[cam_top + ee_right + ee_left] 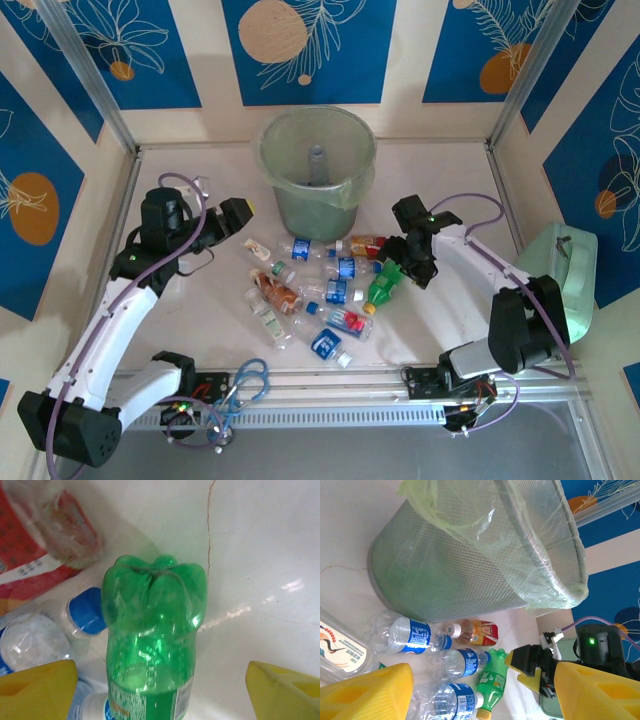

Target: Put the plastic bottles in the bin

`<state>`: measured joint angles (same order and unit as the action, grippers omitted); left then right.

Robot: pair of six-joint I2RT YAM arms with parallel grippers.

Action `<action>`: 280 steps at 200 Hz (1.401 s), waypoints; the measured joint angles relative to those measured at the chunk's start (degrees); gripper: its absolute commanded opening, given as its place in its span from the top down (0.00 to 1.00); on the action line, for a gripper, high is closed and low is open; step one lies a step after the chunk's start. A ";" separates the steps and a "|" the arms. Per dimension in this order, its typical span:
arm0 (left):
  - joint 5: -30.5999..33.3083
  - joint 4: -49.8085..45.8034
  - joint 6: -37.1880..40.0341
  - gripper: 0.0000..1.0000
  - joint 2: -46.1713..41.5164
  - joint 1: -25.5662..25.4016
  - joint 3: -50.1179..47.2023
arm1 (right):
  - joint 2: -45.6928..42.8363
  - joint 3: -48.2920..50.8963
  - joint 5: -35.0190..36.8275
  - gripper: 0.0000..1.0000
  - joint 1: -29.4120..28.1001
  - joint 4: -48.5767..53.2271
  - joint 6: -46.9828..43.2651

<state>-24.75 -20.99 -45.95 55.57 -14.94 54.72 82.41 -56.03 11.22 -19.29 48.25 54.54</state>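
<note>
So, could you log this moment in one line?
left gripper open | right gripper open over green bottle | other bottles on table

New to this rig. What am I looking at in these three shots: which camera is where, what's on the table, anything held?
A left arm and a right arm are bolted at the near edge of a table, each ending in a two-finger gripper. The top view looks down from behind them: left gripper, right gripper, the bin at the back, a pile of bottles before it, a box at the right. The other two shots come from wrist cameras; the yellow blocks are the fingers. The left gripper is open, facing the bin. The right is open, fingers either side of a green bottle, apart from it. Nothing is held.
</note>
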 measured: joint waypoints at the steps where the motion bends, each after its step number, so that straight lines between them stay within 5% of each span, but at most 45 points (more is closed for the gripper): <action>1: 0.00 -0.02 0.00 0.26 0.00 0.00 -0.04 | 0.13 0.07 -0.11 0.13 0.07 -0.15 0.00; 89: -0.04 -0.07 0.02 0.26 0.00 -1.18 -0.76 | 6.36 2.67 -1.86 0.18 2.71 -8.90 1.66; 177: -0.02 -0.04 0.02 0.26 0.00 -1.70 -2.01 | 6.73 4.96 -1.88 0.36 4.31 -12.63 1.64; 232: -0.02 -0.07 0.04 0.24 0.04 -1.77 -1.97 | 0.46 5.27 -1.75 0.42 4.42 -12.44 1.20; 280: -1.40 1.46 0.22 0.15 0.17 -1.84 -1.38 | -15.76 3.56 -1.18 0.44 4.42 -10.08 -1.25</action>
<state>-26.15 -19.53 -45.74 55.75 -16.78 53.34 66.65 -52.47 10.04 -14.87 38.17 53.30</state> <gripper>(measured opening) 0.833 0.597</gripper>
